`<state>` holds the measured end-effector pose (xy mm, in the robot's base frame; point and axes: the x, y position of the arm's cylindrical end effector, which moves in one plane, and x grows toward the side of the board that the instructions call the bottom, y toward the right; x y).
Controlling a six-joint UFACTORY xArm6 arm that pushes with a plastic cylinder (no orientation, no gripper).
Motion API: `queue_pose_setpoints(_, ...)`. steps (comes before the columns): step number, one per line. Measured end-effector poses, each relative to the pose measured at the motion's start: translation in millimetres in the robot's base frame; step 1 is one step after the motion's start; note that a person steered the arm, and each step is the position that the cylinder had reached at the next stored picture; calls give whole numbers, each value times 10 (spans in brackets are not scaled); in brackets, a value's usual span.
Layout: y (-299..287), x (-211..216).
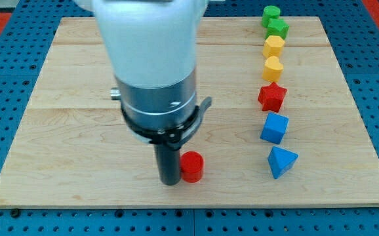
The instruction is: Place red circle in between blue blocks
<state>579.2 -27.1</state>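
The red circle (192, 166) lies on the wooden board (65, 131) near the view's bottom, a little left of centre. My tip (170, 181) stands right against its left side. A blue cube (275, 127) and a blue triangle block (281, 161) lie at the view's right, one above the other, with a narrow gap between them. The red circle is well left of both, about level with the blue triangle block.
A column of blocks runs up the view's right above the blue ones: a red star (272, 97), a yellow heart-like block (273, 67), a yellow hexagon-like block (274, 46), and two green blocks (276, 27) (271, 13). The arm's wide body (153, 65) hides the board's middle.
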Motion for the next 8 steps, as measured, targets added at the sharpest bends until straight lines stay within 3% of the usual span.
queue_pose_setpoints(4, 918, -327)
queue_pose_setpoints(8, 1007, -585)
